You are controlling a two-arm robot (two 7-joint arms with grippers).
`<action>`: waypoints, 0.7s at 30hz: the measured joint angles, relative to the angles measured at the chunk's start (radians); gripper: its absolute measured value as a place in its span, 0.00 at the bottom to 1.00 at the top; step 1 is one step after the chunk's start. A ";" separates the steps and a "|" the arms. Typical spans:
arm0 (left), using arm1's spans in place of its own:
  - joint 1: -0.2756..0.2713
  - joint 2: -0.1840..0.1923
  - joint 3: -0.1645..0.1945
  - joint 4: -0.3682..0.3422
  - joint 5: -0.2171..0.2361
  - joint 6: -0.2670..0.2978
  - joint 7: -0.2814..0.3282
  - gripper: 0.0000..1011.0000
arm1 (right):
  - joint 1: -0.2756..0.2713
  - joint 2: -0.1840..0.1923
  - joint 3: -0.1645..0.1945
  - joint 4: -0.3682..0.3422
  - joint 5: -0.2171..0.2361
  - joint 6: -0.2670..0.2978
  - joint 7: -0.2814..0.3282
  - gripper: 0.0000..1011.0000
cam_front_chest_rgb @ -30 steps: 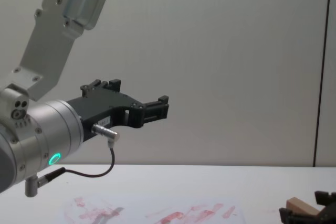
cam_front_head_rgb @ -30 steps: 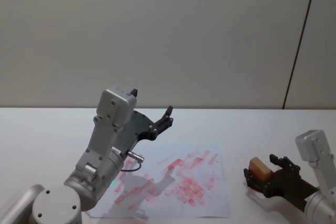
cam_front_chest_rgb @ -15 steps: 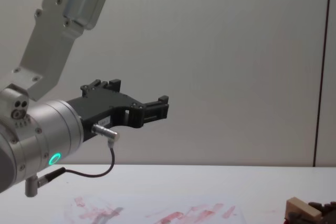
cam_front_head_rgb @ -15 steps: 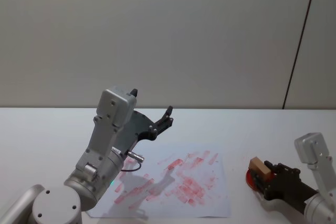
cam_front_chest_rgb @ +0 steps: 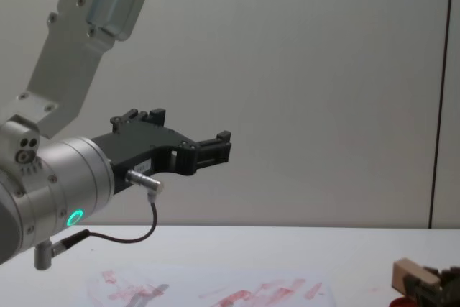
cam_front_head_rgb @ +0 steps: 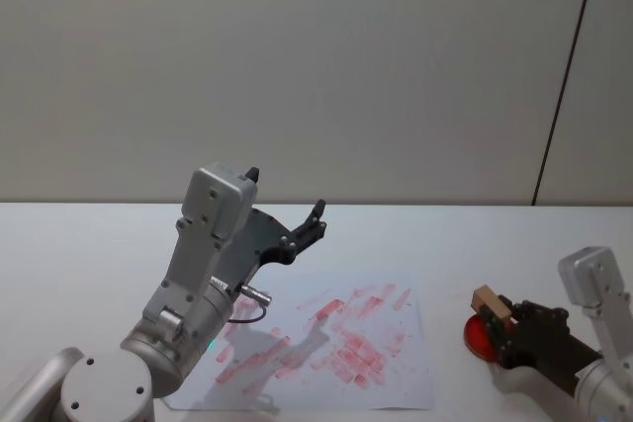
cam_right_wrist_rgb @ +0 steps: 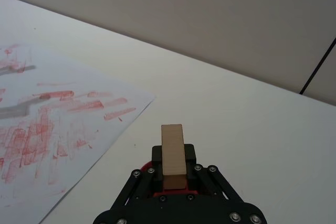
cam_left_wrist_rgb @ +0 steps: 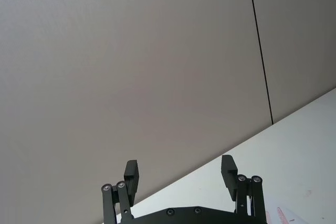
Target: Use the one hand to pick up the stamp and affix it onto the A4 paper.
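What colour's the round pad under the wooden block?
Red. The round pad shows best in the head view, just below the pale wooden block.

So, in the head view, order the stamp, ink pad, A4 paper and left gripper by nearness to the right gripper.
1. The stamp, held in the right gripper.
2. The ink pad, just below it.
3. The A4 paper, to its left.
4. The left gripper, raised, farther left.

The head camera looks down on the table, the chest camera looks low across it, each wrist camera looks out from close on its arm's tip, and head and right wrist both see the A4 paper.
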 joint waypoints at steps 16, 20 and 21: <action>0.000 0.000 0.000 0.000 0.000 0.000 0.000 0.99 | 0.027 -0.031 -0.027 -0.040 -0.035 -0.050 0.050 0.21; 0.000 0.000 0.000 0.000 0.000 0.000 0.000 0.99 | 0.048 -0.053 -0.039 -0.031 -0.042 -0.042 0.066 0.21; 0.000 0.000 0.000 0.000 0.000 0.000 0.000 0.99 | 0.051 -0.057 -0.042 -0.028 -0.043 -0.041 0.068 0.21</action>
